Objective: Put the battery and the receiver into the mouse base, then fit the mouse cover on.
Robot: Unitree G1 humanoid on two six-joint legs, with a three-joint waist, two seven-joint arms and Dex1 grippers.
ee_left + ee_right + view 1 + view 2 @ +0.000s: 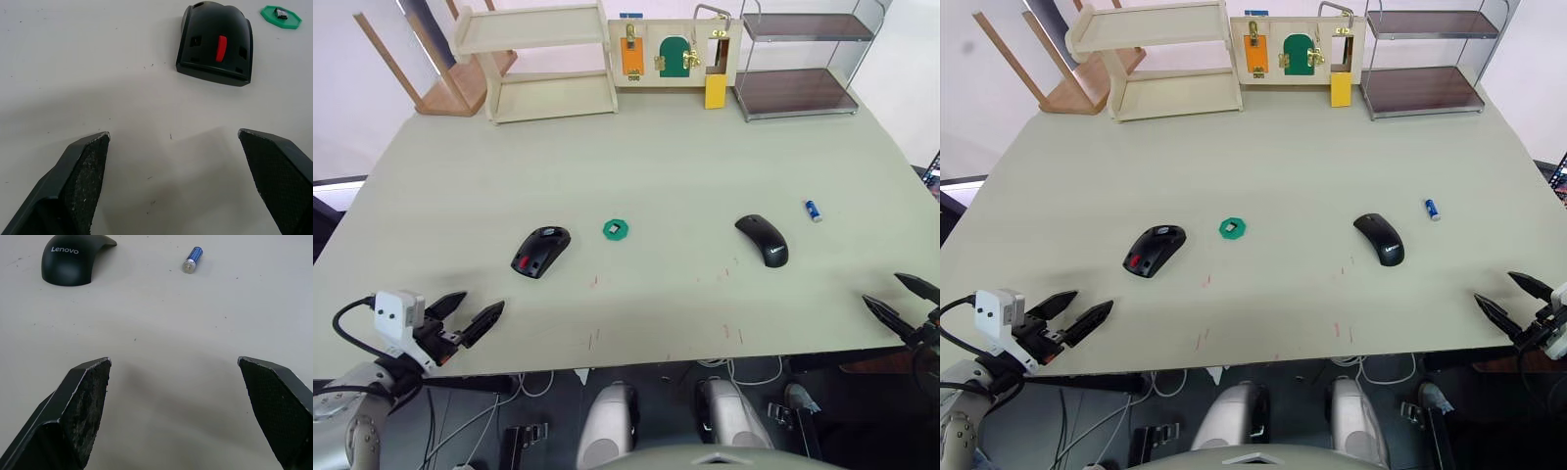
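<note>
Black mouse base (540,252) shows a red strip and hollows on top.

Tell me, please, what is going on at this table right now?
Nothing is held yet. The left gripper and right gripper hover open at the near edge. The mouse base, the receiver on its green disc, the mouse cover and the battery lie apart on the table.

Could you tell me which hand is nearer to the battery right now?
Right. The right hand sits near the table edge just below the battery; the left hand is far across, short of the mouse base.
</note>
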